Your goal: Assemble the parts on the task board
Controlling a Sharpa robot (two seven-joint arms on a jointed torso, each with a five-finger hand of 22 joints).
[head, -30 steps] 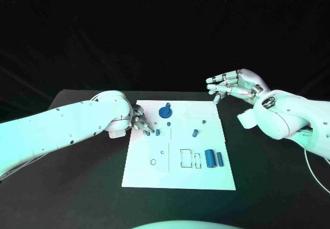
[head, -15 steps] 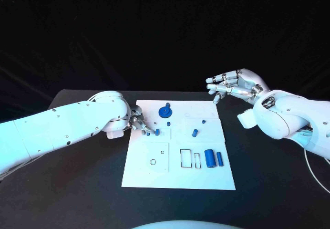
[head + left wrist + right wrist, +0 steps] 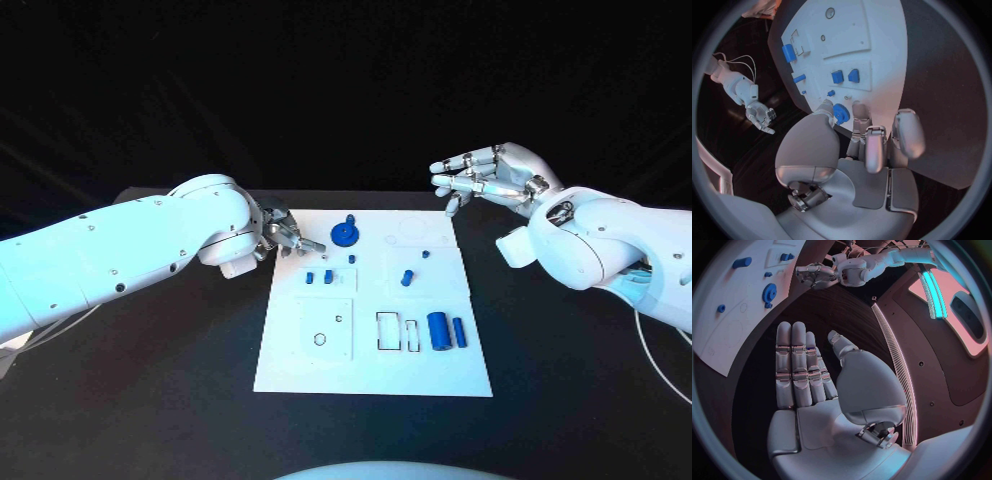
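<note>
One white task board [image 3: 375, 350] lies in the middle of the black table [image 3: 173, 400], with dark background behind it. Its long side runs away from the robot. Several blue parts are on it: a round gear [image 3: 346, 235] near the far edge, two small blocks [image 3: 319, 277] beside each other, and two cylinders [image 3: 449, 331] lying lengthwise. The left hand [image 3: 284, 236] holds nothing, fingers apart, at the board's left edge. The right hand [image 3: 488, 180] is empty, fingers extended, beyond the far right corner.
</note>
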